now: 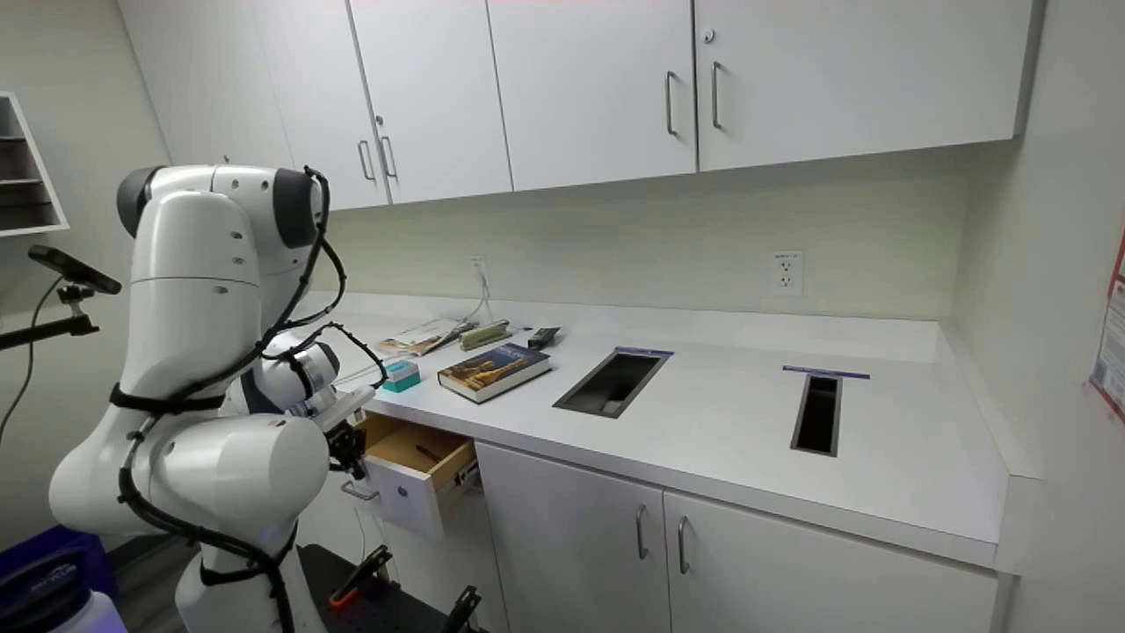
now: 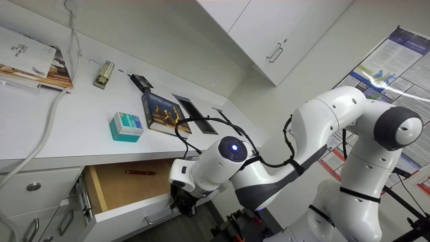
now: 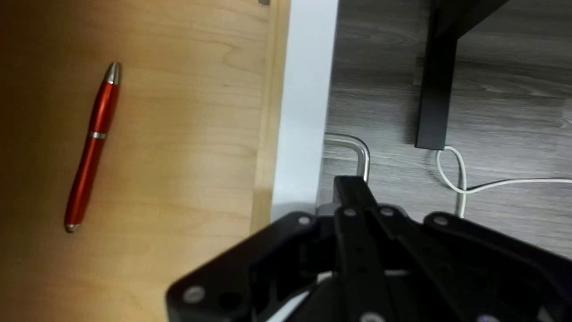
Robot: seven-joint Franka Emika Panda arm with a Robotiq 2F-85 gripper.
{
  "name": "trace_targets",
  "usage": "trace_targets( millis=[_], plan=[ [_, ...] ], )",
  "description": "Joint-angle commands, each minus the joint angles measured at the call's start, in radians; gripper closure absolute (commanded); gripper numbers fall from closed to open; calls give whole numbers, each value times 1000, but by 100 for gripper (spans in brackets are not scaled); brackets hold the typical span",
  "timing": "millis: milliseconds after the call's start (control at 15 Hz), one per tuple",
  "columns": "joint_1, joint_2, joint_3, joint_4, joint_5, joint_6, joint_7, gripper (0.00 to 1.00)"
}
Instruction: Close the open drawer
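On the white counter [image 1: 703,431], book [image 2: 161,111]: title reads "DIGITAL LOGIC", other print too small to make out; blue and orange cover, pale page edges.
Box [image 2: 126,127]: teal and white, squarish block near the book, lettering too small to read.
Poster [image 2: 393,67]: on the wall [image 2: 319,67], dark blue band along its top, fine print illegible, a shiny streak of glare across it.
Slots [image 1: 613,384]: two long rectangular openings set into the counter, grey-rimmed, dark inside.
Drawer [image 2: 131,190]: below the counter's front edge, pulled out; light tan grained wood inside, flat white front panel [image 3: 306,103], round metal lock [image 1: 402,491], bent bar handle [image 2: 159,217], metal slide [image 2: 84,198] showing at the side.
Pen [image 3: 93,143]: lying in the drawer, glossy red barrel, silver tip and ring.
Gripper [image 3: 351,192]: black, fingers pressed together, just outside the front panel and covering part of the handle in the wrist view; whether it touches either, I cannot tell.
Floor [image 3: 491,125]: grey wood-grain planks, white cable [image 3: 514,181] looped on them.
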Motion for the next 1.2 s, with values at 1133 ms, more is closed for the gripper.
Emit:
trace_targets(
  millis=[1133],
  plan=[
    [-66,23,-1,91,-358,44,301,100]
  ],
)
